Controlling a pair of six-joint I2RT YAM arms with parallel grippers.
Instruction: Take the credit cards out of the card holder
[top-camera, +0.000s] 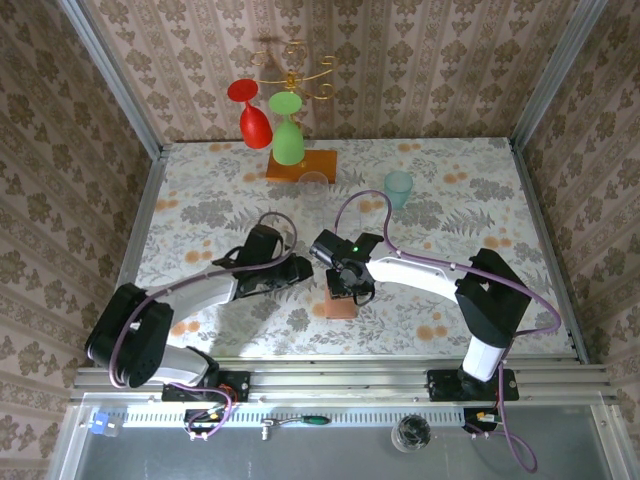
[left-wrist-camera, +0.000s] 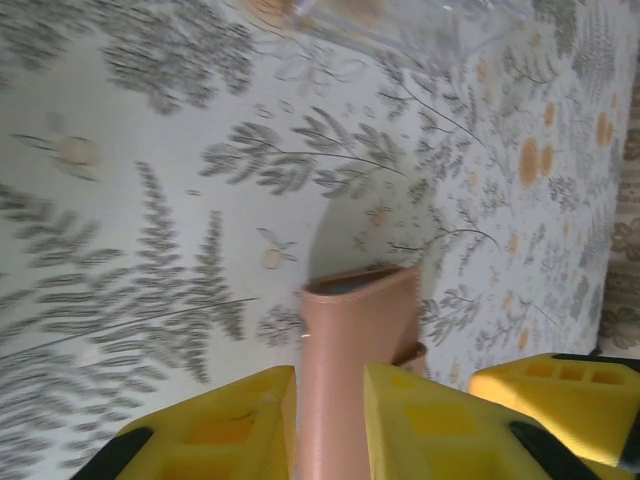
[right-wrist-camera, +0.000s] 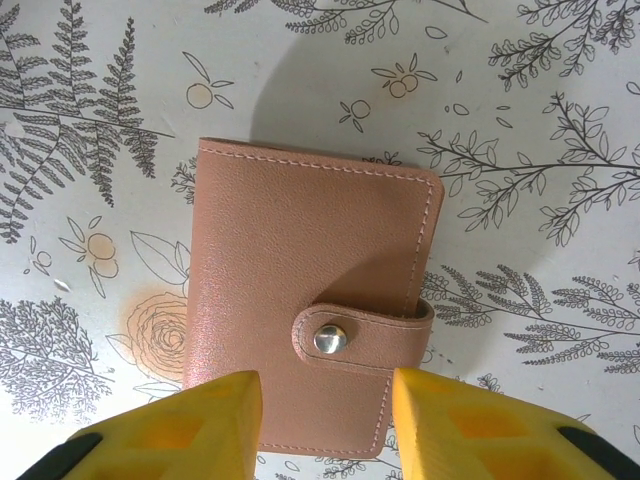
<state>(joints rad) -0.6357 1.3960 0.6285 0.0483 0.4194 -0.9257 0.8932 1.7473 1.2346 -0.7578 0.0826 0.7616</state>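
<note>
Two claws: both are at the card holder (top-camera: 341, 305), which sits mid-bench toward the near edge. The left claw (top-camera: 303, 268) reaches in from the left, and the right claw (top-camera: 350, 285) hangs over it.
Holder position: closed, and it seems to lie flat on the bench (top-camera: 450, 190) with its strap side up.
Key relation: in the right wrist view the right claw (right-wrist-camera: 322, 378) looks square onto the holder (right-wrist-camera: 310, 270). The holder's long axis runs away from the fingers and its short side lies across their closing line. The strap (right-wrist-camera: 375, 335) and its stud (right-wrist-camera: 330, 340) are on the right long side, near mid-length. The holder is broader than the gap between them.
Right claw state: released, with the fingers apart and nothing between them.
Left claw state: in the left wrist view the left claw (left-wrist-camera: 328, 375) has its fingers narrowly apart, and the holder (left-wrist-camera: 355, 320) runs up between them. I cannot tell whether they pinch it.
Nearer arm: the right looks better placed for the strap. The left seems suited to steadying the holder.
Material: salmon-brown leather-like skin, smooth with a faint sheen, pale stitching along the rounded edges and a round metal snap. A grey-blue lining shows at the far edge.
Bench surface: matt cloth printed with grey ferns and orange flowers.
Credit cards: judged to be inside, since the strap is snapped shut.
</note>
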